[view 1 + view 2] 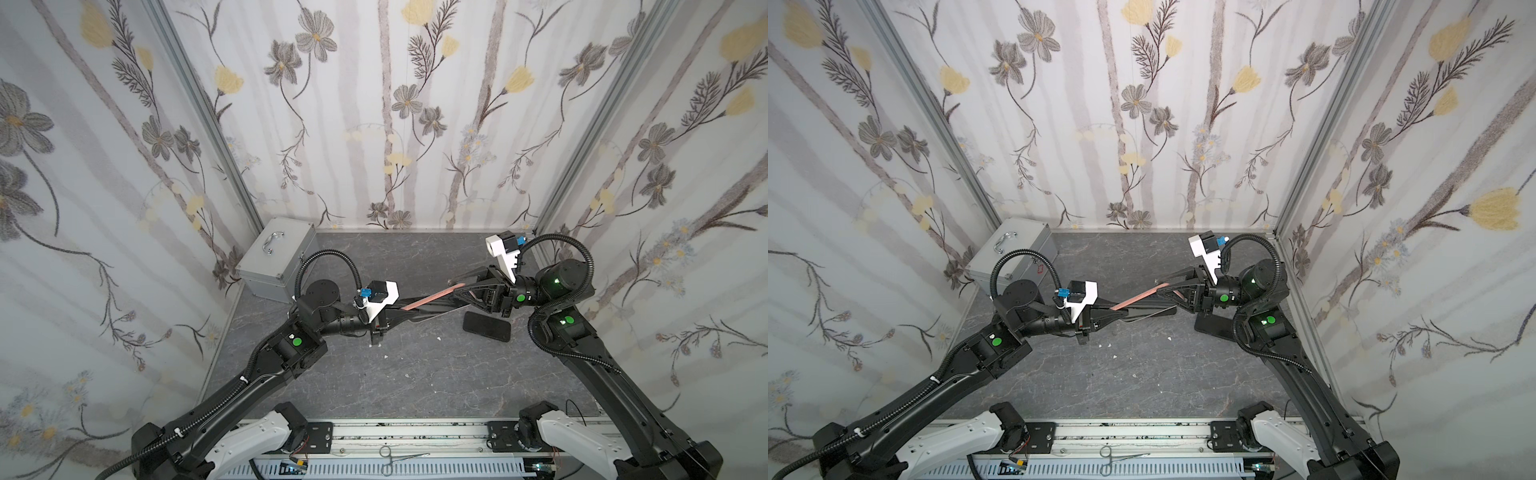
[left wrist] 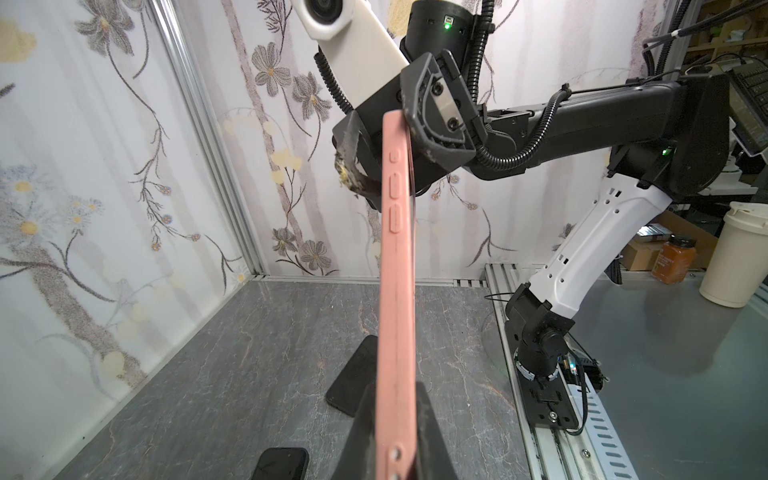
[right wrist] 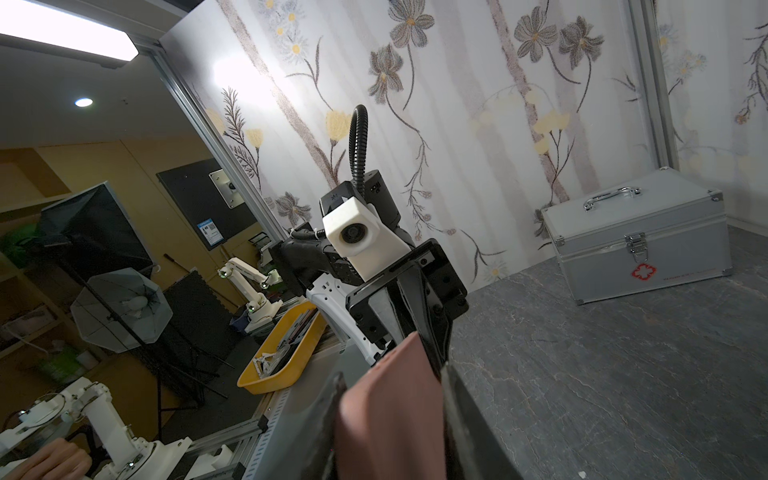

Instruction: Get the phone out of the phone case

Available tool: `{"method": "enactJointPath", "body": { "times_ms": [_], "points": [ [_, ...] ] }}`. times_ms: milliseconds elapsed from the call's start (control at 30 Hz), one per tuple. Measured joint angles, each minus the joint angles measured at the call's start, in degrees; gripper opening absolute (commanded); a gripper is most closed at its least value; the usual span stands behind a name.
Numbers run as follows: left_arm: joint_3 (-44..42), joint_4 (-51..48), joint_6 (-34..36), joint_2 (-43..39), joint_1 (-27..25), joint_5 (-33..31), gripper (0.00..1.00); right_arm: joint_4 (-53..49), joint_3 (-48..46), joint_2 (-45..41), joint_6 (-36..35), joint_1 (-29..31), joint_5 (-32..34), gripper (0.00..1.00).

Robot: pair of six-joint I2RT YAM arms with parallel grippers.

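The left gripper is clamped tight on one end of the slim pink phone case, which hangs edge-up in the air between the two arms, above the grey marbled table; the right gripper sits astride the opposite end with its jaws partly apart; in the left wrist view one finger lies against the case while the other stands a little clear of it; whether anything sits inside the case cannot be told; a flat black rectangular phone lies on the table just below the right gripper; a second black slab lies nearer the left gripper; a silver metal box stands in the far left corner.
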Motion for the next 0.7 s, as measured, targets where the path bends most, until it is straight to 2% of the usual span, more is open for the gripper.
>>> {"method": "enactJointPath", "body": {
  "times_ms": [700],
  "points": [
    [2.80,-3.48,7.98,1.29,-0.11,-3.32,0.00,4.26,-1.27,0.70,0.55,-0.02,0.98,0.36]
  ]
}}
